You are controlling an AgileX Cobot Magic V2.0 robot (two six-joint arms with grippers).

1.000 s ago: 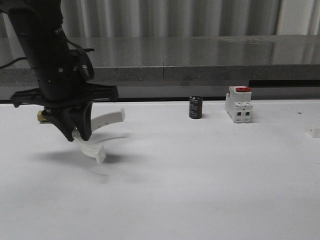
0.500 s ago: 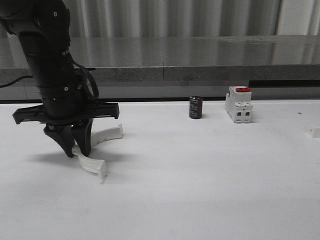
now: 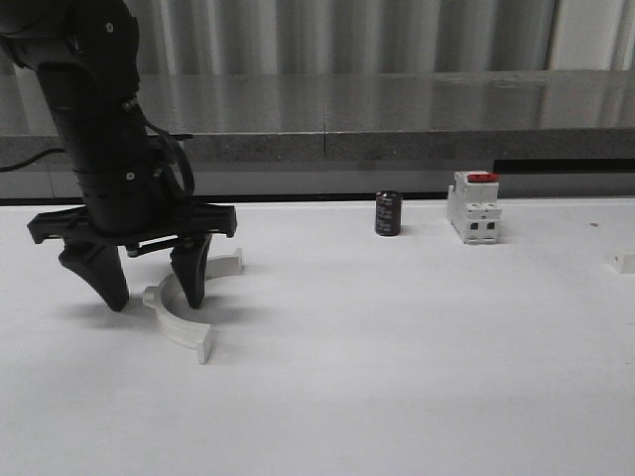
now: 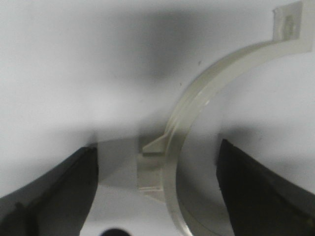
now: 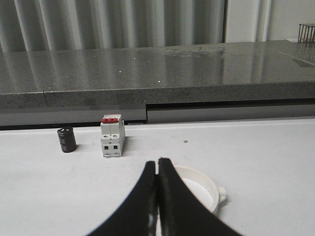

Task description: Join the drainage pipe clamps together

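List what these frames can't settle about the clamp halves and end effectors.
- Front view: the left end effector is open astride the clamp half; its right finger hides part of the arc.
- Left wrist view: that half is blurred and cut off at the lower edge.
- Right wrist view: the shut right end effector covers part of the second clamp half; whether it is touching can't be told.
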